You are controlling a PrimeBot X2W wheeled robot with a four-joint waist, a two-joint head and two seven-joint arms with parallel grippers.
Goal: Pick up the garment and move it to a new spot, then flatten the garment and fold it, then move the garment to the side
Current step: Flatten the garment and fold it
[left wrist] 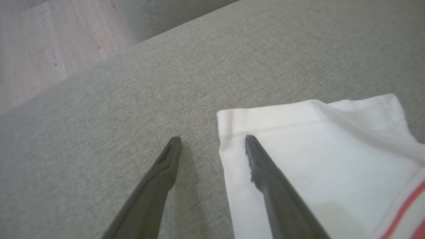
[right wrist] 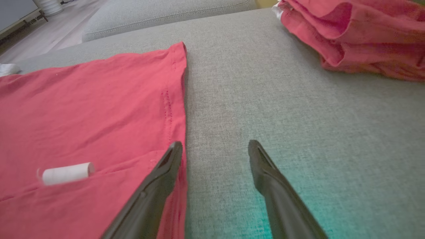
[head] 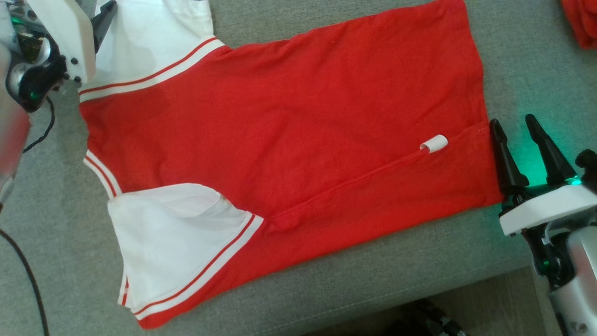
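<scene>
Getting set to fold, I think: the red garment (head: 289, 140) lies flat on the couch (head: 373, 280), white sleeve (left wrist: 315, 159) at the left jaws, hem (right wrist: 177, 99) at the right jaws. Both are wide open, empty; next they must pinch cloth

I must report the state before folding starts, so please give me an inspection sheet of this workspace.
Surface: grey fabric cushion.
Job's things: red shirt spread flat; small white rolled tag lying on it.
Clutter: second red cloth, bunched, apart from the shirt.
Grippers: left gripper open, one of its fingers over the white sleeve; right gripper open beside the hem; neither holds anything.
Cables: black cable at the left edge of the head view.
Surroundings: wooden floor beyond the cushion.
</scene>
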